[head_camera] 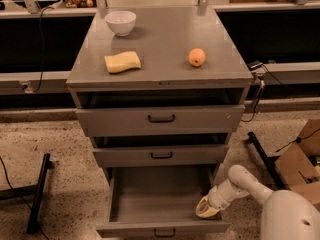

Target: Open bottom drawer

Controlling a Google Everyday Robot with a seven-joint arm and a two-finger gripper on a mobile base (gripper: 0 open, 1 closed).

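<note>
The bottom drawer (160, 198) of the grey metal cabinet stands pulled out, and its inside looks empty. Its front panel with a small dark bar handle (164, 232) is at the lower edge of the view. My gripper (205, 209) is low at the drawer's right front corner, inside or just over the right wall, at the end of my white arm that comes in from the lower right. The middle drawer (161, 155) and the top drawer (161, 118) above it are partly open.
On the cabinet top (160, 49) lie a white bowl (121, 22), a yellow sponge (122, 62) and an orange (197, 57). A cardboard box (299, 160) and a black bar (261, 156) stand on the floor at the right. A black stand leg (38, 194) lies at the left.
</note>
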